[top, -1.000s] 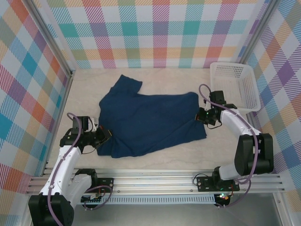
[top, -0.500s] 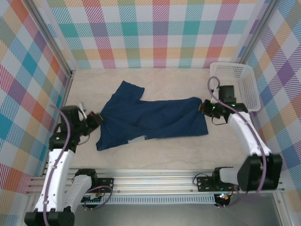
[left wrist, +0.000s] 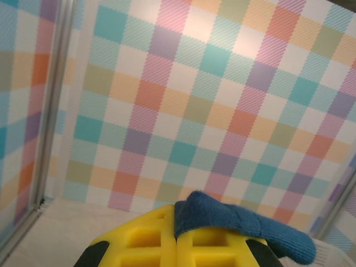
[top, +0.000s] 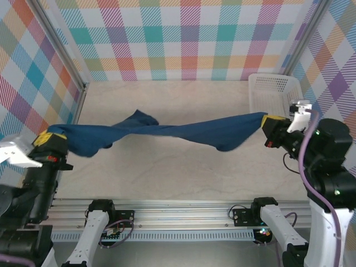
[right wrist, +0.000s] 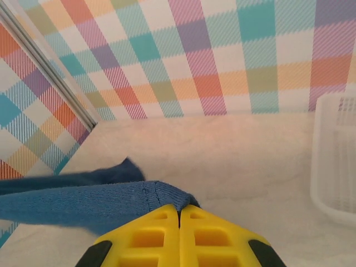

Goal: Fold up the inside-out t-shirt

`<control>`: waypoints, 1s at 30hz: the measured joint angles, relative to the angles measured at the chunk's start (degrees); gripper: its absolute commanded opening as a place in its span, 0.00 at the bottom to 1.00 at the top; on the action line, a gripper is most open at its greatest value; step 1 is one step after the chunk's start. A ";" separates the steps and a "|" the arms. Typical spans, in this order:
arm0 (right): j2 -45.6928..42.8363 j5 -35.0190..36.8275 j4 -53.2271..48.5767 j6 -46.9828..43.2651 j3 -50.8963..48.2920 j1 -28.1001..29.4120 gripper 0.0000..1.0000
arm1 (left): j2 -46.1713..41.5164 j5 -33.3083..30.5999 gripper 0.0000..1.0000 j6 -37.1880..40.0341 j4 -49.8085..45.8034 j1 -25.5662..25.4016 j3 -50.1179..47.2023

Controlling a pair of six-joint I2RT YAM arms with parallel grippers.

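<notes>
navy t-shirt [top: 222, 132] aloft above table [top: 183, 178]

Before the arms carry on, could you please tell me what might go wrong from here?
The t-shirt hangs stretched between the left gripper and right gripper, each pinching only a small edge; more tension could pull it free. It is twisted mid-span, so it may land bunched. Its right end is near the basket and might snag.

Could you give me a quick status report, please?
Left hand and right hand shut on shirt ends. Shirt hangs stretched between them. Basket close beside right hand.
</notes>
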 measured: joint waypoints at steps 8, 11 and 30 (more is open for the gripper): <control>4.76 2.19 3.50 -0.26 2.38 0.07 0.00 | 13.62 -3.10 0.00 1.27 0.13 0.00 0.31; 15.54 2.29 8.24 -0.02 4.61 0.15 0.00 | 26.36 -2.67 0.00 1.36 1.60 0.00 2.43; 56.70 3.32 27.76 3.39 62.45 0.26 0.00 | 61.46 8.02 0.00 1.11 22.18 0.76 54.97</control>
